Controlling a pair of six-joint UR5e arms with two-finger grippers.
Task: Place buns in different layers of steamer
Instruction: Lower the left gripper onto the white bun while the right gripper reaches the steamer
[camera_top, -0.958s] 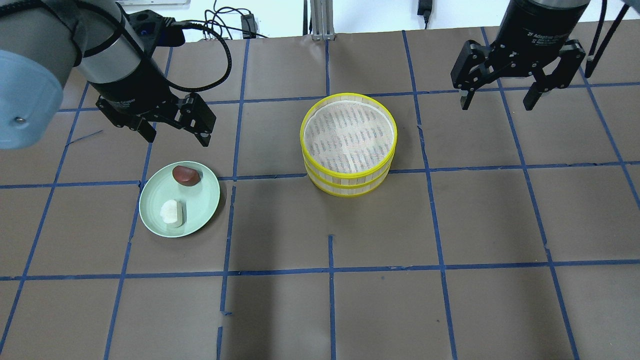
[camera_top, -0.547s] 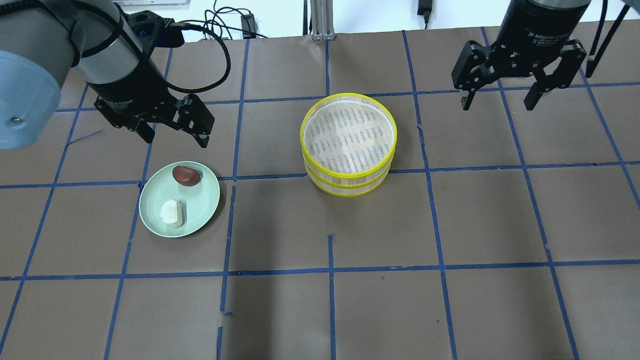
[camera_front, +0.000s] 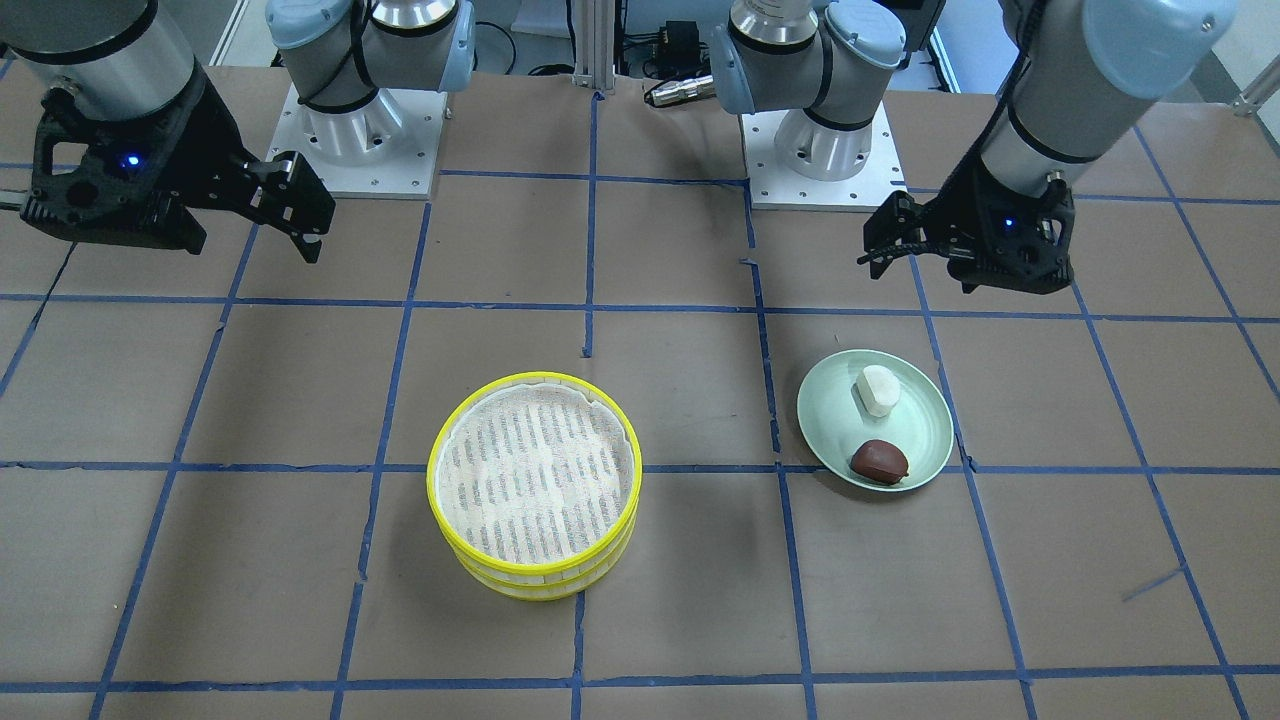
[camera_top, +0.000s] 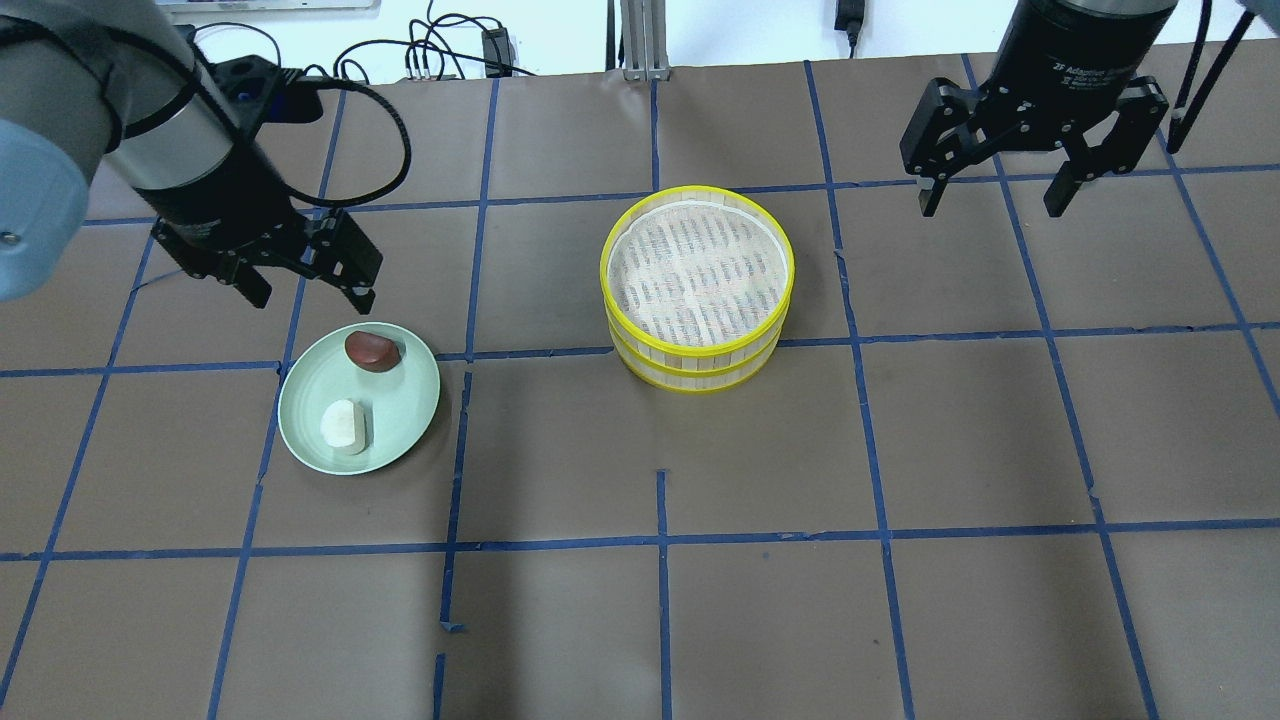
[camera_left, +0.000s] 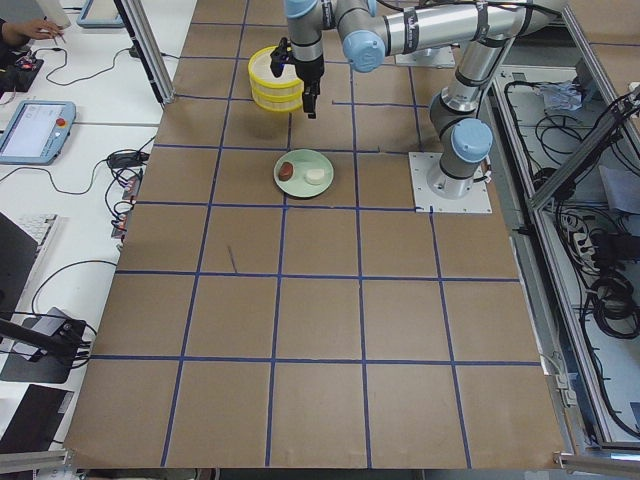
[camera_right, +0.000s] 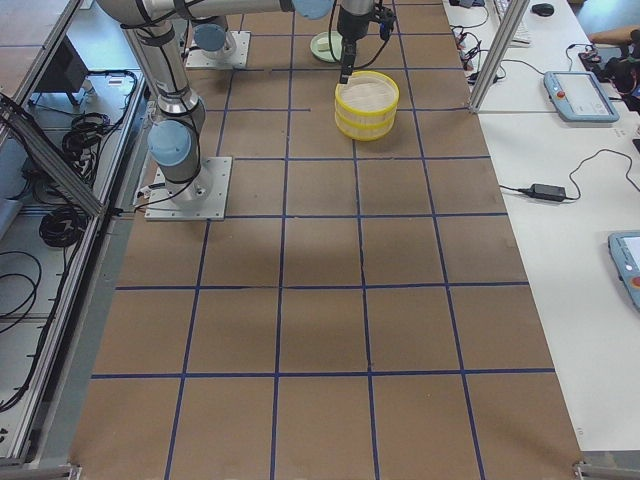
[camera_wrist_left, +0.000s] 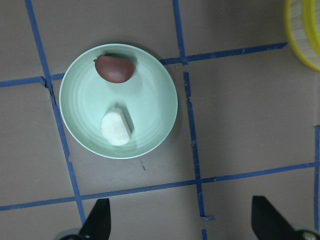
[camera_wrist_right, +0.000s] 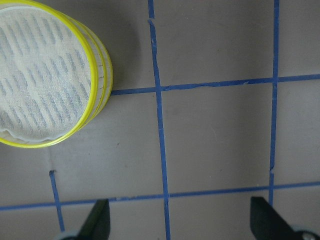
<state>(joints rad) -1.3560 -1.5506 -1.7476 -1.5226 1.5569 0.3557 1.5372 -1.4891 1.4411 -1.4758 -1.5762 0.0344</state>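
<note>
The left gripper (camera_top: 314, 298) hangs above the table (camera_top: 760, 480) with its jaws spread wide and nothing between them, close to the pale green plate (camera_top: 308, 388) but touching nothing. The right gripper (camera_top: 989, 206) is likewise released, jaws far apart, held high over the table and well apart from the steamer (camera_top: 699, 352), off to its right side.

The table is covered in brown paper, marked into large squares by blue tape lines (camera_top: 662, 540); the tape is torn or lifted in a few spots. Both arms stand on white bolted base plates (camera_front: 825, 170). Black cables (camera_top: 440, 45) trail past the far edge, and the side views show aluminium posts, white desks and a handheld control pendant (camera_left: 35, 130) beside the table.

The plate sits on the robot's left half of the table. Both buns lie on it, apart from each other: the reddish-brown bun (camera_top: 373, 350) near the rim, the white bun (camera_top: 343, 426) closer to the middle. The steamer stands near the table's centre, well apart from the plate, its upper layer (camera_top: 612, 300) stacked squarely on the lower layer (camera_top: 700, 380). The upper layer's whitish cloth (camera_top: 697, 268) with grey dashed stripes faces up.
</note>
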